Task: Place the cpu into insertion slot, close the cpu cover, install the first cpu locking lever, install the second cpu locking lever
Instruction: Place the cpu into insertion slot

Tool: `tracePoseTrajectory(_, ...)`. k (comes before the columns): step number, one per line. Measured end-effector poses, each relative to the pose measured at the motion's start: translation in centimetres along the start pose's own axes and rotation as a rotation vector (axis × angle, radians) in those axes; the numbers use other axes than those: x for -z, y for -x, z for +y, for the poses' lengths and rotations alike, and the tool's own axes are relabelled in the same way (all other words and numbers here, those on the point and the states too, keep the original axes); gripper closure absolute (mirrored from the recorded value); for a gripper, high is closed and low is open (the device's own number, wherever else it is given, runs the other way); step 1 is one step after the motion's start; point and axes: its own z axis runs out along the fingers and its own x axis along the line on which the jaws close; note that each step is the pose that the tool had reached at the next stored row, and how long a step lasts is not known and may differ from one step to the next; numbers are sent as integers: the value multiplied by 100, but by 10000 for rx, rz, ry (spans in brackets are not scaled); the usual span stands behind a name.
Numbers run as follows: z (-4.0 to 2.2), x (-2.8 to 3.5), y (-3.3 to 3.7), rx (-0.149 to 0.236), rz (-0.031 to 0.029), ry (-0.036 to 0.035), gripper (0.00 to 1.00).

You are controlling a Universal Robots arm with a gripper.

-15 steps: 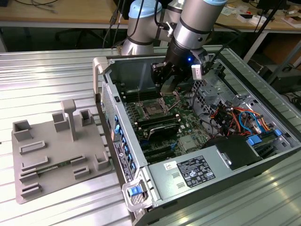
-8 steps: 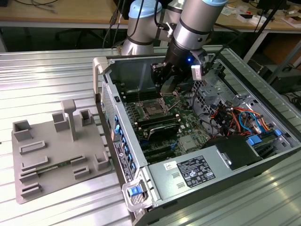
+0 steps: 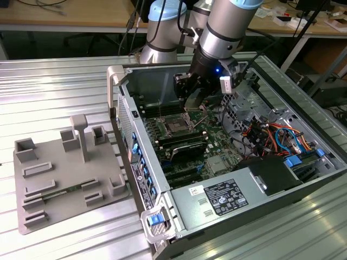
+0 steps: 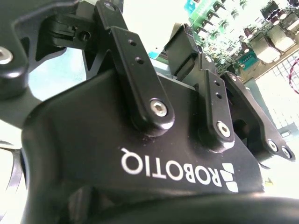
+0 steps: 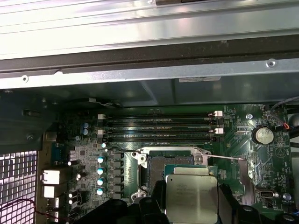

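In the first wrist view, straight down on the green motherboard (image 5: pixel 233 140): grips the cpu (image 5: pixel 191 196) in the claw (image 5: pixel 191 210), dark fingers (image 5: pixel 156 207) shut against two opposite edges of the dull silver top. Holds it flat above the board, overlapping one edge of the insertion slot (image 5: pixel 156 170), not seated. Leaves the slot's dark pinned centre open to sight beside the chip. Takes in also the long black memory slots (image 5: pixel 159 128) just past the socket, a coin battery (image 5: pixel 263 135) off to one side, and a thin metal rod (image 5: pixel 226 159) slanting out from the socket rim.

In the second wrist view, pressed close against the claw's own black housing: link bars (image 4: pixel 140 79) and bolt heads up close, a sliver of bright circuit board (image 4: pixel 233 23) beyond. Cannot tell the chip or socket from there.

In the exterior view, the wider setting: open computer case (image 3: pixel 116 81) lying on a ribbed metal bench (image 3: pixel 65 81), power supply (image 3: pixel 222 197) at its near end, grey fixture plate (image 3: pixel 59 173) on the bench toward the exterior view's left, close beside the case.

As for the arm (image 3: pixel 227 27): comes in from the far side, bends steeply down at the wrist, reaches over the case's far wall. Hangs inside the case just above the board, near the socket's far edge.
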Motion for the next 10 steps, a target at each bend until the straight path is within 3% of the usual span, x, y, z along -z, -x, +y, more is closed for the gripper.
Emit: tracePoseTrajectory(10,-1,-14,0,0,0,0,45)
